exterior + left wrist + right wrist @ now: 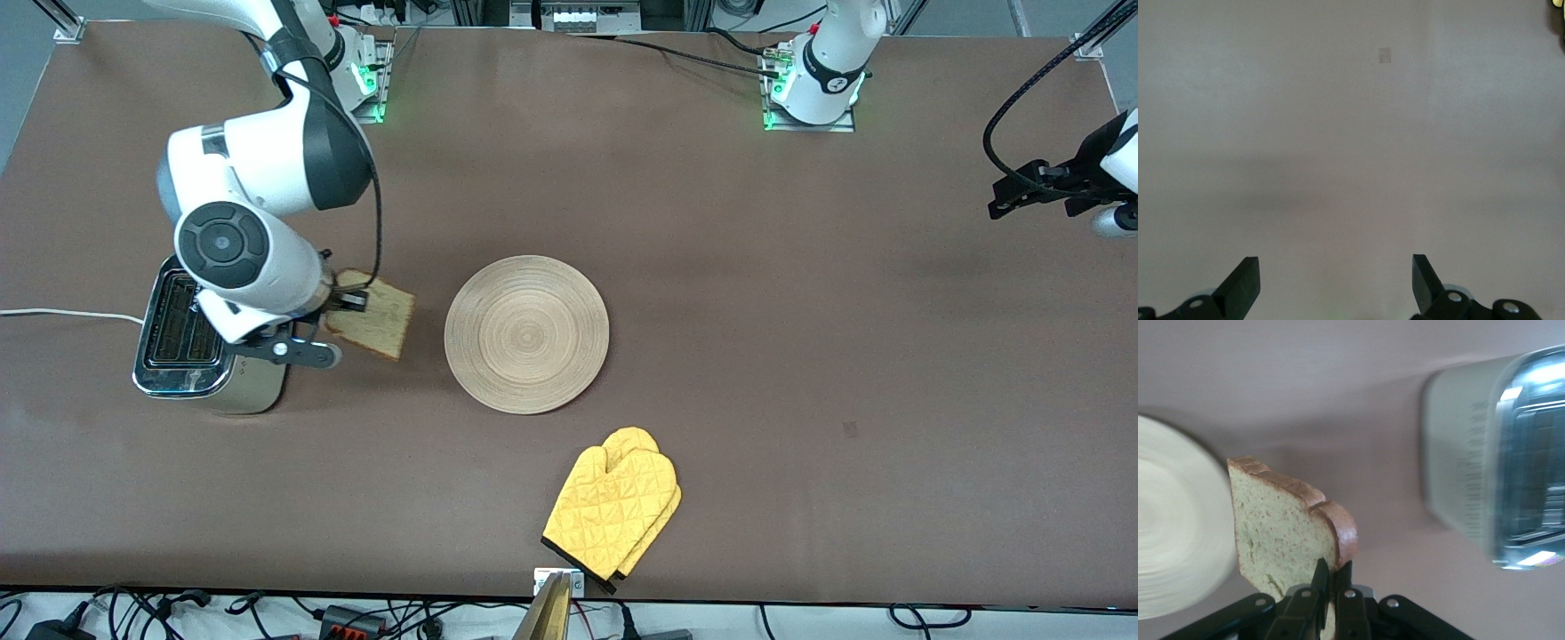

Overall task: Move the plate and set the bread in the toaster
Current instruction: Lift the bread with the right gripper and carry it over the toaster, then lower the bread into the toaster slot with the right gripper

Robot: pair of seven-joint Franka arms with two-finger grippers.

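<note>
Yellow quilted oven mitt (613, 507) lies lowest in the front view, near the bottom edge at the centre, closest to the camera on the brown worktop (800, 356). Just above it in the frame, around the middle of the picture, sits the round wooden plate (526, 334) with ring grain, flat on the worktop and bare.

At the middle of the frame's left side stands the toaster (191, 342), its chrome top and two slots facing up, with a white cord (62, 313) running off to the frame's left edge. The right arm comes down from the upper left corner, and its wrist partly covers the toaster.

The right end effector (342, 300) is pressed together on the bread (378, 316), pinching one edge of the slice. In the front view the slice is between the toaster and the plate, beside the toaster, not in a slot. In the right wrist view the bread (1281, 527) stands on edge above the clamped fingers (1319, 583), with the toaster (1501, 467) to one side and the plate (1171, 533) to the other.

The left arm waits at the frame's right edge, upper part. The left end effector (1009, 200) is spread wide and holds nothing; in the left wrist view its fingertips (1245, 280) stand well apart over bare worktop (1351, 133).
</note>
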